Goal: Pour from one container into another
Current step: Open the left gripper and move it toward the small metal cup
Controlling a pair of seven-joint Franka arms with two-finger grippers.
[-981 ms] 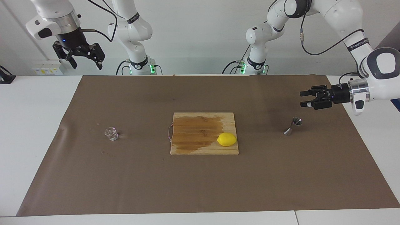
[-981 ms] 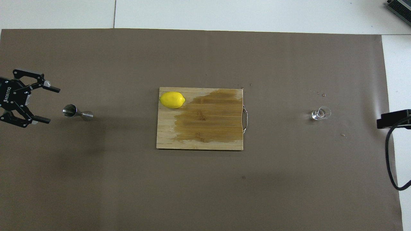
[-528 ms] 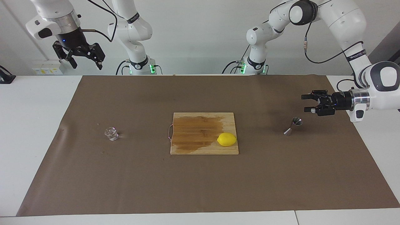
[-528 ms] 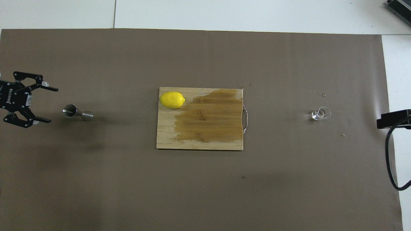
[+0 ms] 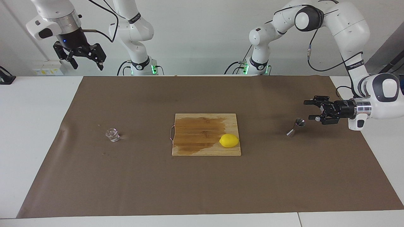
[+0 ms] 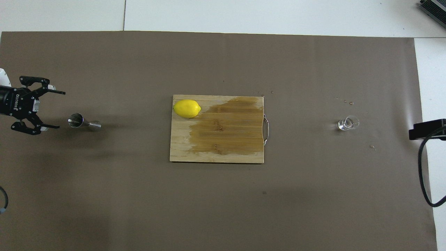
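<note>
Left tool (image 5: 311,110), fingers spread wide and empty, has dropped over the last second but is still well above the metal jigger's rim, on the right of the facing view. It points sideways, higher than the jigger's upper cone, and is not touching it. I judge this the approach to a side grasp on the receiving vessel, so no pouring has begun. The left forearm lies nearly level, wrist turned so the tool reaches in horizontally.

The right tool (image 5: 84,59) waits high at the upper left of that view, fingers apart, unmoved. The clear glass cup (image 5: 112,135) stands untouched on the counter's brown mat (image 5: 202,189), toward the right arm's end, well apart from the jigger, with the cutting board (image 5: 202,148) and lemon (image 5: 229,140) between them.
</note>
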